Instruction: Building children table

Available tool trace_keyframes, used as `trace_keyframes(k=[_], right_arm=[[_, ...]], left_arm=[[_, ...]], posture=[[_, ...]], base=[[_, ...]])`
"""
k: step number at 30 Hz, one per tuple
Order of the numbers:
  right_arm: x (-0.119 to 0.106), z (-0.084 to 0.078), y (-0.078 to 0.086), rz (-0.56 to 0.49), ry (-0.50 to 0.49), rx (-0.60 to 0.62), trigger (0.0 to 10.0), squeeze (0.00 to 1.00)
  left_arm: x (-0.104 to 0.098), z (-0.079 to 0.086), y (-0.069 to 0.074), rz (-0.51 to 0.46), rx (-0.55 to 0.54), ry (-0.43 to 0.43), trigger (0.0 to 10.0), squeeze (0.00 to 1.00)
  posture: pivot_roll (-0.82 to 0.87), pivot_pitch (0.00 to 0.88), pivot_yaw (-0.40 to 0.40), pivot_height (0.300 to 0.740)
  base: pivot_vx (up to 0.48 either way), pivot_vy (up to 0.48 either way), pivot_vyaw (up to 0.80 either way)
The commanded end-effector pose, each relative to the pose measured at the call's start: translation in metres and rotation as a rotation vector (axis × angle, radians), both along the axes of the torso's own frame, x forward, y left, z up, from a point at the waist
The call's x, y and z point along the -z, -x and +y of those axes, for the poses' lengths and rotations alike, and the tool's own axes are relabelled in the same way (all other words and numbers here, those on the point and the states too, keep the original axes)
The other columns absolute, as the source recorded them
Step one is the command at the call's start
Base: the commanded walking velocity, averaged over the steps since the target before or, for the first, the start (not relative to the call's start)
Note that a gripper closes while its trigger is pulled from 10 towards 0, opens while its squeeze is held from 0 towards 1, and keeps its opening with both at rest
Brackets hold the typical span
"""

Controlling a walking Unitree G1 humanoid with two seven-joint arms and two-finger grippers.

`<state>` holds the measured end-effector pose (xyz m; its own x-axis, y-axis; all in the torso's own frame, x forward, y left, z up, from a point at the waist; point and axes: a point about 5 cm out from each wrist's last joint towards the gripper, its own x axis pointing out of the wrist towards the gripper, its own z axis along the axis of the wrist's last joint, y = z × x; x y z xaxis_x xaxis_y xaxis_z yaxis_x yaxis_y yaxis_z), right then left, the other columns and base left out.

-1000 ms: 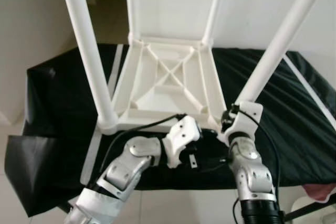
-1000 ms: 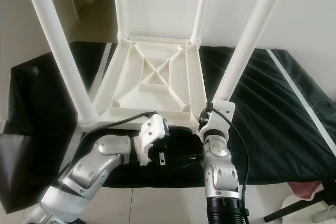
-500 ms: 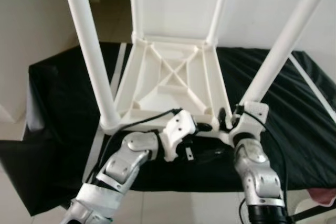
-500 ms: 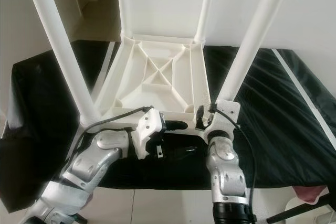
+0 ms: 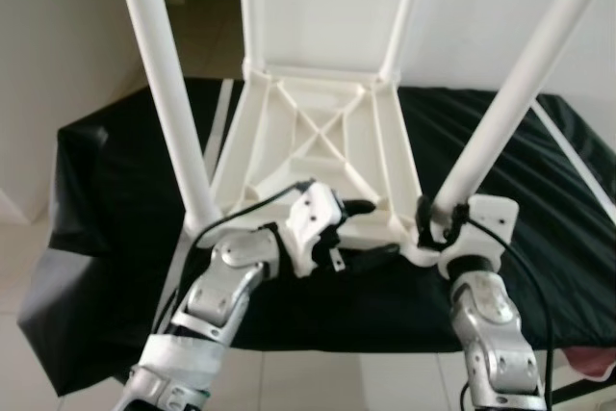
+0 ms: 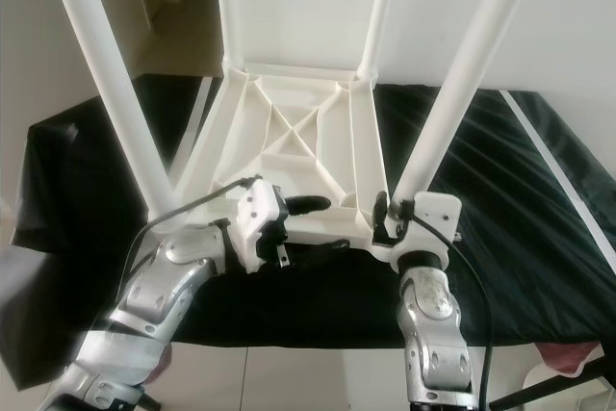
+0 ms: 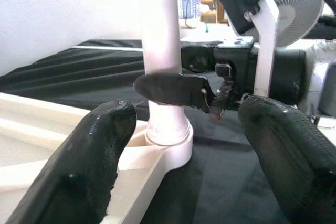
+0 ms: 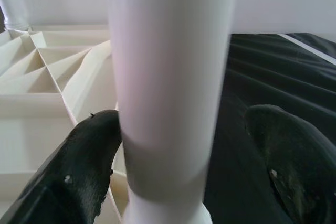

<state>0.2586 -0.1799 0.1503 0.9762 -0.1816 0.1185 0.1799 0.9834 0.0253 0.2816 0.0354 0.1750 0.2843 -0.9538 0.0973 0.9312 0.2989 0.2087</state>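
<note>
A white plastic children's table is seen lying upside down on a bench draped in black cloth, its ribbed underside facing up and its four round white legs rising toward the camera. The near left leg and the near right leg stand at the table's front corners; the two far legs are seen against a white wall.

The right gripper is placed at the base of the near right leg, just above its socket. In the right wrist view, the leg is seen between the two black fingers; one is pressed against it, while a gap is visible beside the other, so a firm hold cannot be confirmed.

The left gripper is held over the table's near edge, between the two front legs, pointing toward the right gripper. In the left wrist view its fingers are spread wide with nothing held between them.

A pale tiled floor is seen below the bench.
</note>
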Motion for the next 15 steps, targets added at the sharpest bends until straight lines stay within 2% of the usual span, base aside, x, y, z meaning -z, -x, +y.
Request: trace_keyframes(k=[1, 5, 6, 8, 11, 12, 13, 15], right_arm=[[0.000, 0.000, 0.003, -0.010, 0.008, 0.008, 10.0, 0.00], [0.008, 0.001, 0.010, -0.006, 0.019, 0.001, 10.0, 0.00], [0.014, 0.003, 0.015, -0.003, 0.023, -0.016, 10.0, 0.00], [0.014, 0.003, 0.015, -0.003, 0.023, -0.016, 10.0, 0.00], [0.022, 0.005, 0.020, 0.005, 0.019, -0.015, 10.0, 0.00], [0.024, 0.006, 0.019, 0.011, 0.016, -0.011, 10.0, 0.00], [0.024, 0.006, 0.019, 0.011, 0.016, -0.011, 10.0, 0.00], [0.026, 0.006, 0.018, 0.021, 0.002, -0.012, 10.0, 0.00]], left_arm=[[-0.001, 0.006, -0.009, 0.011, -0.229, 0.060, 10.0, 0.00], [0.000, 0.008, -0.009, 0.043, -0.289, 0.100, 10.0, 0.00], [0.000, 0.012, -0.010, 0.059, -0.333, 0.134, 10.0, 0.00], [0.000, 0.012, -0.010, 0.059, -0.333, 0.134, 10.0, 0.00], [0.003, 0.027, -0.018, 0.070, -0.481, 0.186, 10.0, 0.00], [0.004, 0.031, -0.022, 0.067, -0.527, 0.172, 10.0, 0.00], [0.004, 0.031, -0.022, 0.067, -0.527, 0.172, 10.0, 0.00], [0.020, 0.036, -0.031, 0.060, -0.597, 0.029, 10.0, 0.00]], posture=[[0.00, 0.000, -0.033, 0.740], [0.01, 0.000, -0.034, 0.740], [0.01, 0.000, -0.034, 0.740], [0.01, 0.000, -0.034, 0.740], [0.02, 0.000, -0.035, 0.740], [0.02, 0.000, -0.035, 0.740], [0.02, 0.000, -0.035, 0.740], [0.03, 0.000, -0.036, 0.740]], base=[[0.000, 0.000, 0.00], [0.000, 0.000, 0.00], [0.000, 0.000, 0.00], [0.000, 0.000, 0.00], [0.000, 0.000, 0.00], [0.000, 0.000, 0.00], [0.000, 0.000, 0.00], [0.000, 0.000, 0.00]])
